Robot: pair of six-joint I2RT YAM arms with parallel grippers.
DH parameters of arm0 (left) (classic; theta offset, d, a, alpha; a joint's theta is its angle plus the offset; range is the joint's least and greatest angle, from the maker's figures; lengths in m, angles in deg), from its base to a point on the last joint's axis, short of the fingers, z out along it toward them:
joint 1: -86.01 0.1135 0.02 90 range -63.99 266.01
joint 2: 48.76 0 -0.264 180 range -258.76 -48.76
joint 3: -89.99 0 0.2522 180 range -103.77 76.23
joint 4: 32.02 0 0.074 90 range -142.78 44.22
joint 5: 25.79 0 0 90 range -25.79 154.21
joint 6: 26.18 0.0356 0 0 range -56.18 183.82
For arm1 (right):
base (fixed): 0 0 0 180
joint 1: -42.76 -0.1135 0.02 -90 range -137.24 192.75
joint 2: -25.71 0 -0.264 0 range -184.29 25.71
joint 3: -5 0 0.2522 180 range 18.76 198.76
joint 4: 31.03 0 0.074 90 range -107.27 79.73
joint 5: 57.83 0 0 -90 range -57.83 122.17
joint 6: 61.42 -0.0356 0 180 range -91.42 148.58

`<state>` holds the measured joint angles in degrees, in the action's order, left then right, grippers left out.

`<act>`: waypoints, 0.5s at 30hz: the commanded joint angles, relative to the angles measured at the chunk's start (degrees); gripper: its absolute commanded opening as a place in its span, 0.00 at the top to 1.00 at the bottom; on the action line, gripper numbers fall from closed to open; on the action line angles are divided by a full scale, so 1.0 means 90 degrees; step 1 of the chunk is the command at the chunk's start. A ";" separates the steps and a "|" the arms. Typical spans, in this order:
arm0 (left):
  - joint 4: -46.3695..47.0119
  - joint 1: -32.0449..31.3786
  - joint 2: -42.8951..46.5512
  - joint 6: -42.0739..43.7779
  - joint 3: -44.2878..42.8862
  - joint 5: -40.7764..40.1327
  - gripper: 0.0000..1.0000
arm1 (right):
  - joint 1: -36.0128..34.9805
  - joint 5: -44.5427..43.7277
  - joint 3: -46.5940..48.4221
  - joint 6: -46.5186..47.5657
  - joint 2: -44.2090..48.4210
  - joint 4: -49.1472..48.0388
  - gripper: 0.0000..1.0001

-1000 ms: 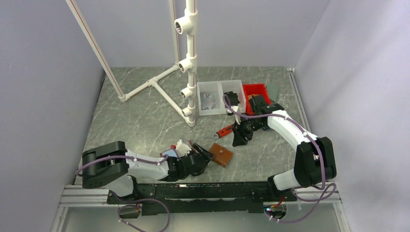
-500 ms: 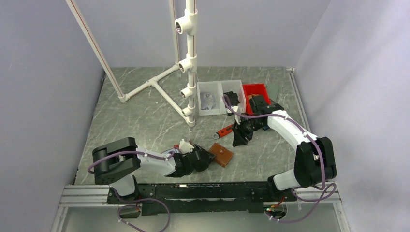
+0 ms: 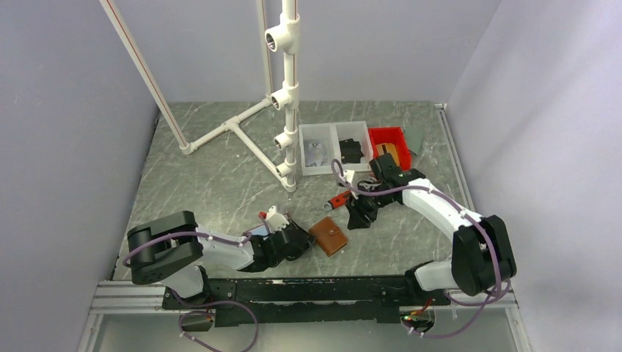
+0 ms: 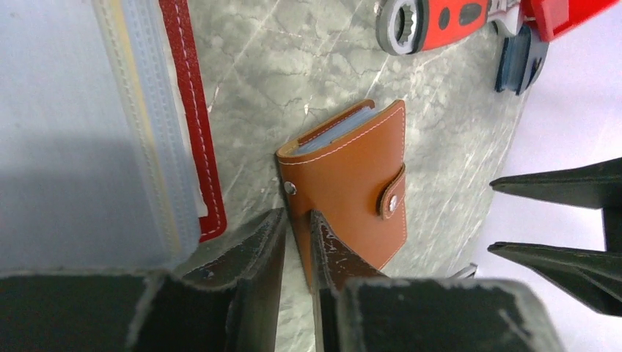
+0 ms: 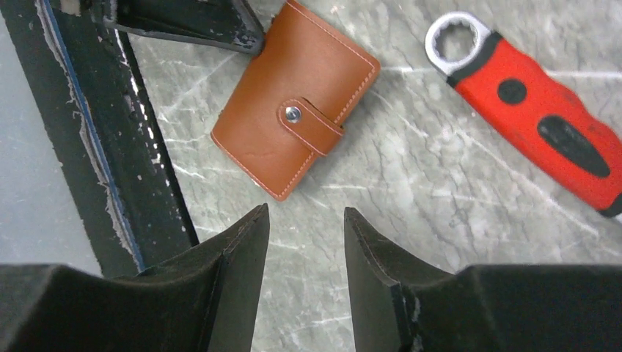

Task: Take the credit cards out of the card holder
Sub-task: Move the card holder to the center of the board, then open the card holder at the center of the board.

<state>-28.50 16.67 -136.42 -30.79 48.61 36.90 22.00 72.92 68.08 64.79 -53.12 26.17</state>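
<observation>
Marbled grey table [image 3: 213, 183], card holder [image 3: 328, 235], lilac walls [image 3: 66, 110]

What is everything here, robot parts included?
card holder: one, brown, strap snapped, near centre
wrench: one, red and black, just behind the card holder
white bins: two, joined, far centre-right
red bin: one, right of the white bins
pipe frame: one, white, far left
plastic pouch: one, clear with red edge, beside left fingers
table: one, grey marbled
left fingers: two, black, narrow, astride the card holder's edge
right fingers: two, black, apart, empty, near the card holder
</observation>
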 commanded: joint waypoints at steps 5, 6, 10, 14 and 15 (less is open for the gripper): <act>0.1852 0.0068 -0.0283 0.1326 0.0672 0.0209 0.79 | -0.0536 -0.0059 -0.0628 0.0319 0.0869 -0.1367 0.55; 0.2076 0.0074 -0.0336 0.1382 0.0697 0.0278 0.77 | -0.0625 -0.0096 -0.0679 0.0372 0.0902 -0.1416 0.55; 0.2802 0.0078 -0.0427 0.1557 0.0915 0.0523 0.65 | -0.0951 -0.0403 -0.0802 0.0571 0.0882 -0.1488 0.55; 0.2627 0.0078 -0.0372 0.1435 0.0927 0.0620 0.56 | -0.1199 -0.0651 -0.0905 0.0772 0.0841 -0.1590 0.54; 0.2500 0.0078 -0.0361 0.1393 0.0884 0.0621 0.53 | -0.1245 -0.0705 -0.0918 0.0789 0.0818 -0.1615 0.54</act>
<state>-5.46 17.32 -139.41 -19.44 56.41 40.55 12.30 68.84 60.43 68.76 -45.86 14.92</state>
